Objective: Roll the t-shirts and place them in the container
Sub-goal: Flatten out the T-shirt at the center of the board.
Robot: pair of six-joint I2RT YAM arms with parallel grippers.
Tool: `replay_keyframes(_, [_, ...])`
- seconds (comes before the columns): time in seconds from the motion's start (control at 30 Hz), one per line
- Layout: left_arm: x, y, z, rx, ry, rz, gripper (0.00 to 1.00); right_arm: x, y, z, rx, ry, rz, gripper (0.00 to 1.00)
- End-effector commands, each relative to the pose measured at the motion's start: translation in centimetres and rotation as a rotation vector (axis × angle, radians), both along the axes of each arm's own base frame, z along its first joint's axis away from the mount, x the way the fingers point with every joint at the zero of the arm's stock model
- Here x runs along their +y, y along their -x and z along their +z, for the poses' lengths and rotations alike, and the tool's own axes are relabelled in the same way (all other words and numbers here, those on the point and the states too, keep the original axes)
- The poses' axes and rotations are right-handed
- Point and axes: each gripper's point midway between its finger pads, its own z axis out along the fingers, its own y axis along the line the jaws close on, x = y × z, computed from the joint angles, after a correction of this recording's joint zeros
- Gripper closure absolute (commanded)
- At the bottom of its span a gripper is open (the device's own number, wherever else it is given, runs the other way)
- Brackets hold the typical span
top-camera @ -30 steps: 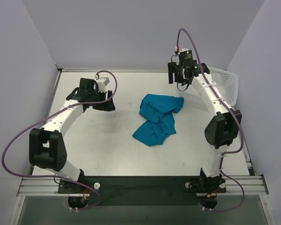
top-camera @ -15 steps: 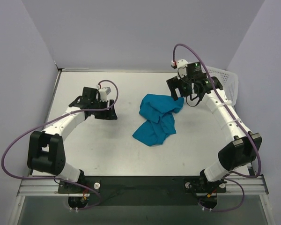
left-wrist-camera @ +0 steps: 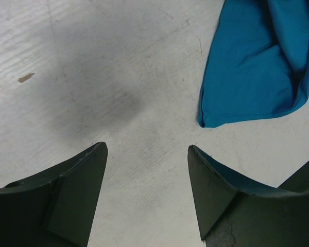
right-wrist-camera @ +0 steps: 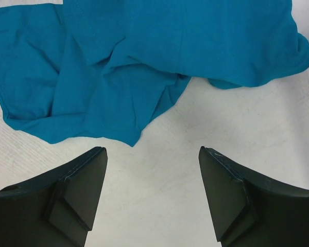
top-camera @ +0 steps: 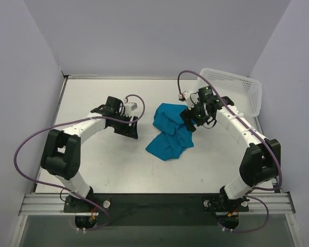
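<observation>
Since half a second ago both arms have closed in on the t-shirt (top-camera: 171, 135), which lies crumpled at the centre of the table (top-camera: 108, 164) in the same shape and place as before. The left end effector (top-camera: 132, 128) has slid rightward and down the frame from centre-left and now sits near the shirt's left edge, not touching it. The right end effector (top-camera: 189, 119) has dropped away from the white basket (top-camera: 249, 82) and hangs over the shirt's upper right part, so the far basket rim shows at upper right.

Both end effectors are spread. In the left wrist view bare table lies between the fingers (left-wrist-camera: 82, 185), and a rounded corner of the shirt sits at upper right, apart from them. In the right wrist view the shirt fills the upper half; a pointed fold reaches down toward the gap between the fingers (right-wrist-camera: 77, 180), with bare table below it.

Open table runs left of and below the shirt in the top view. Walls close in the left, far and right sides, and the basket fills the upper right corner beside the right arm
</observation>
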Motion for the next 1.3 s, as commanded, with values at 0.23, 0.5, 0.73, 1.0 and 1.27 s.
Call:
replay_keyframes(0.23, [-6.2,2.3,-2.8,0.088,0.013,-0.161,0.29,1.4,-2.5,0.2,-0.006,-0.046,-0.028,0.27])
replay_keyframes(0.5, [-7.5,3.8,-5.2,0.170,-0.023,-0.180,0.37,0.8,-2.1,0.3,-0.019,-0.037,-0.040,0.27])
replay_keyframes(0.73, [-8.6,5.9,-6.6,0.203,-0.083,-0.225,0.44,0.2,-1.6,0.3,-0.027,-0.028,-0.045,0.27])
replay_keyframes(1.0, [-6.9,6.0,-6.3,0.173,-0.156,-0.255,0.97,-0.2,-1.6,0.0,-0.020,-0.029,-0.062,0.27])
replay_keyframes(1.27, [3.7,1.3,2.4,0.039,-0.212,-0.075,1.00,0.1,-2.1,1.8,-0.067,-0.066,-0.034,0.28])
